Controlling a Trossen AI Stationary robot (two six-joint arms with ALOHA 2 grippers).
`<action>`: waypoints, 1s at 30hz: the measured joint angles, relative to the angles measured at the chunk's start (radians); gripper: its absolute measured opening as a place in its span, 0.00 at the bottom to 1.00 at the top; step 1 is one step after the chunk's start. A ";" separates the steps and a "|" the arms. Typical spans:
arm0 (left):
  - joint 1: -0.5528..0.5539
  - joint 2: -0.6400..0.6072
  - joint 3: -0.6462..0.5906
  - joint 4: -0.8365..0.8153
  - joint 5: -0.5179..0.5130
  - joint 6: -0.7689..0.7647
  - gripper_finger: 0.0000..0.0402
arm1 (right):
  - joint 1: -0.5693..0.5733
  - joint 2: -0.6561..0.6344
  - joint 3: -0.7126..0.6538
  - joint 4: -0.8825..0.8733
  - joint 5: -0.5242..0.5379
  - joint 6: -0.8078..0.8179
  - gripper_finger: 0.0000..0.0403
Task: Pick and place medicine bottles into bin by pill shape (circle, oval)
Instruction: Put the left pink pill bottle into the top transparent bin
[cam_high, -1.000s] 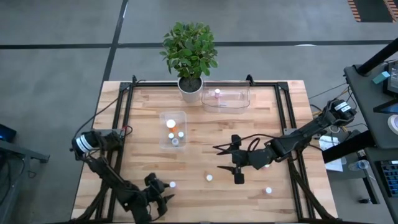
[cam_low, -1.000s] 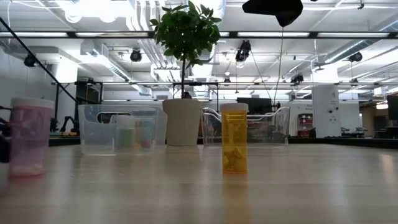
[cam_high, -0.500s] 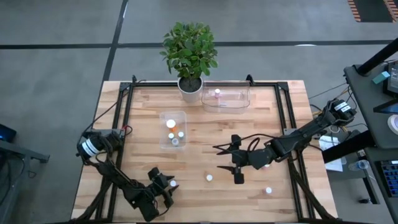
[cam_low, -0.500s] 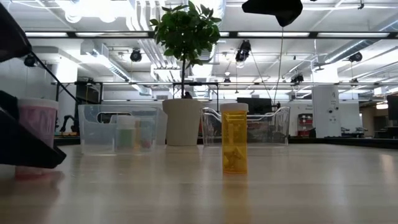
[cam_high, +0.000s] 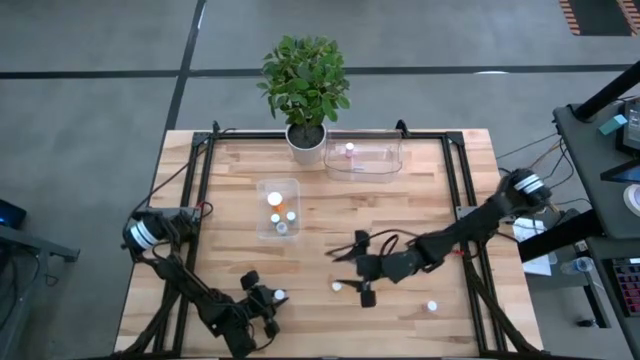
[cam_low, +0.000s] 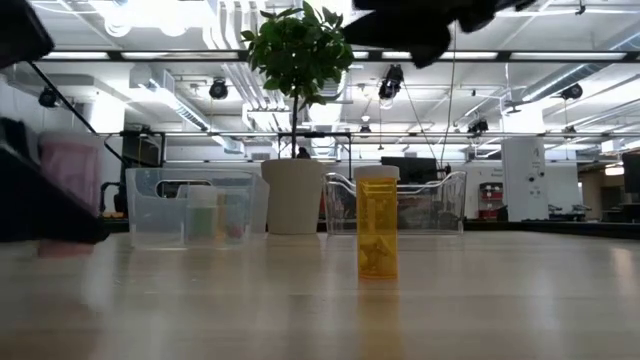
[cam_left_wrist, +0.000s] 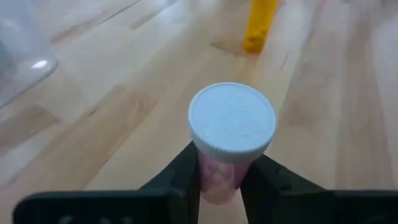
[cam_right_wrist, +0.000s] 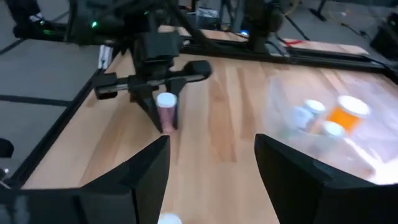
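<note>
One pink bottle (cam_left_wrist: 231, 140) now sits clamped in our left claw (cam_left_wrist: 219, 177); our right claw (cam_high: 352, 272), spread wide, has shifted toward another bottle (cam_high: 337, 286).

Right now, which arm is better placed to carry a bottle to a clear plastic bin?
The left. Its gripper is clamped on the pink white-capped bottle near the table's front edge. The right gripper is open over the orange white-capped bottle, holding nothing.
</note>
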 joint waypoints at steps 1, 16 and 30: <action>0.004 -0.007 0.004 0.001 0.005 0.020 0.16 | -0.001 0.033 0.019 0.018 -0.003 -0.008 0.56; 0.060 -0.143 0.010 0.001 0.055 0.347 0.20 | -0.058 0.406 0.418 0.005 -0.122 -0.141 0.56; 0.070 -0.145 0.015 0.006 0.024 0.419 0.20 | -0.077 0.495 0.499 0.012 -0.208 -0.099 0.56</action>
